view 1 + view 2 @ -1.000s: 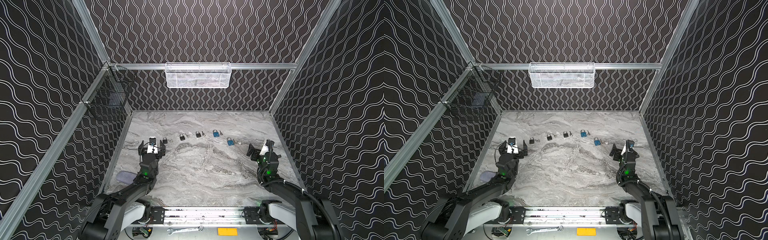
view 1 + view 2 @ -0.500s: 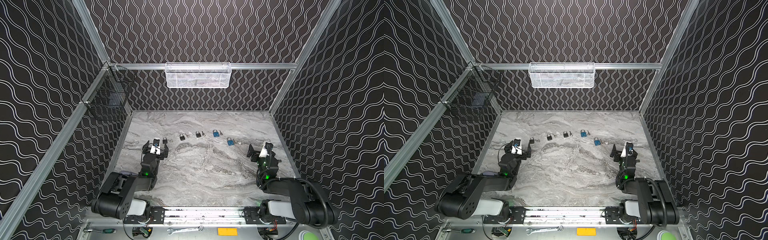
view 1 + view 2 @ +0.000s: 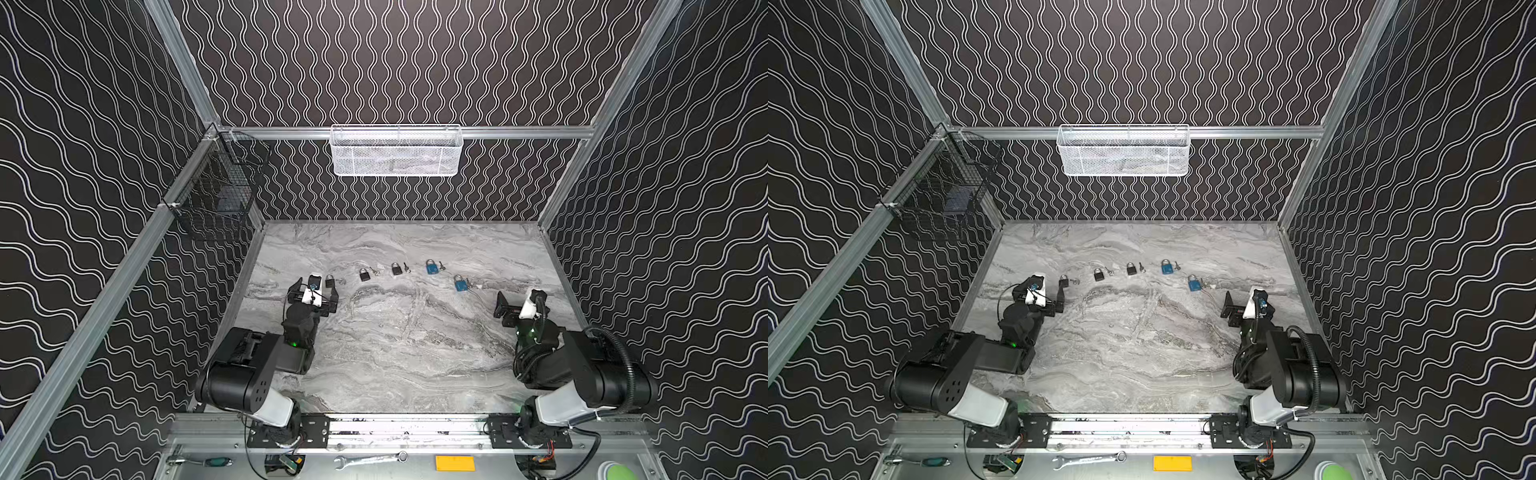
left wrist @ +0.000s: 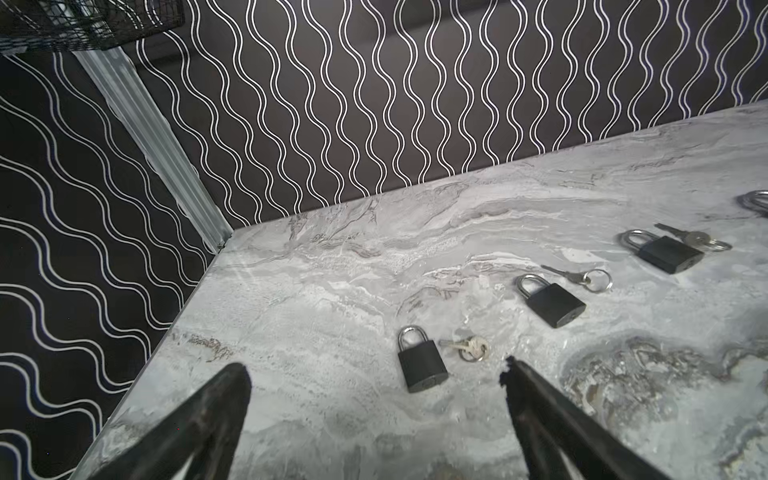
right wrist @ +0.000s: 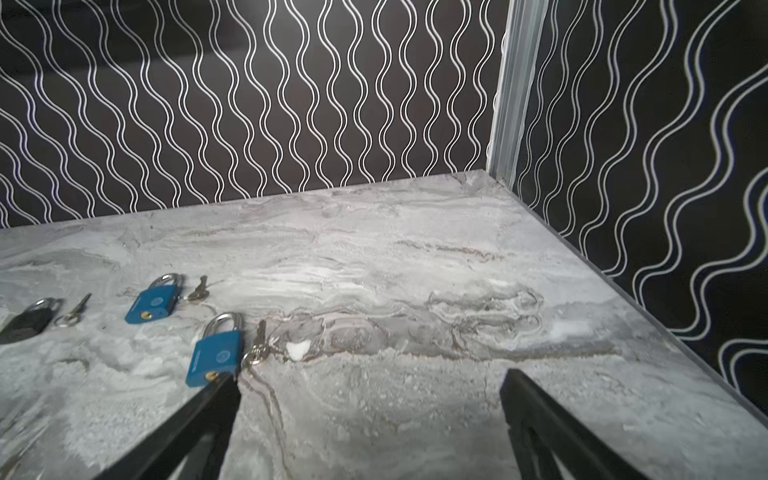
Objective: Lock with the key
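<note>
The nearest black padlock [image 4: 422,359] lies on the table [image 4: 316,291] ahead of the wide-spread left gripper [image 4: 372,368], shackle toward the back wall [image 4: 415,104]. Its key [image 4: 464,345] lies crosswise beside it, tip seemingly toward it. The right gripper [image 5: 370,377] gapes wide too, empty.

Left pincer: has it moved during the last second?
Yes, slightly. In a top view the left pincer has shifted right, nearer the leftmost black padlock, which lies where it lay.
</note>
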Controlling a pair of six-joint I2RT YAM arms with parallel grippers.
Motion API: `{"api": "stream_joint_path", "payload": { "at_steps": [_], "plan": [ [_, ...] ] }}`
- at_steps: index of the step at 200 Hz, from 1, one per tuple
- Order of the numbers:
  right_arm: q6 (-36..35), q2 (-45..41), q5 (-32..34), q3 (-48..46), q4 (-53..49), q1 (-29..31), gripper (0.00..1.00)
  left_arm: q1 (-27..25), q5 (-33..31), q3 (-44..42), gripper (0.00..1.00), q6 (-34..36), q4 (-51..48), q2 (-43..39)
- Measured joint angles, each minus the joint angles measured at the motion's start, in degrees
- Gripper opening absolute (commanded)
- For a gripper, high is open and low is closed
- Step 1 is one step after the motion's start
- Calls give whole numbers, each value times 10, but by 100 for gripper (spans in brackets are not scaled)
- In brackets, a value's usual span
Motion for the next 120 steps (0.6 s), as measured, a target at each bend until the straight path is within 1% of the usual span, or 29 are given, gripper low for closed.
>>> {"api": "stream_joint_path", "payload": {
  "at_steps": [19, 59, 92, 120],
  "plan": [
    [2, -1, -5, 26, -18, -4, 100, 4, 0, 7, 99, -1, -6, 0],
    [10, -3, -5, 100, -116, -6, 100, 16, -8, 45, 98, -14, -58, -4],
    [7, -2, -5, 105, -156, -6, 100, 29, -21, 63, 99, -35, -100, -5],
    [7, -2, -3, 105, -164, -6, 100, 40, -33, 70, 99, -49, -123, -5]
  ]
}}
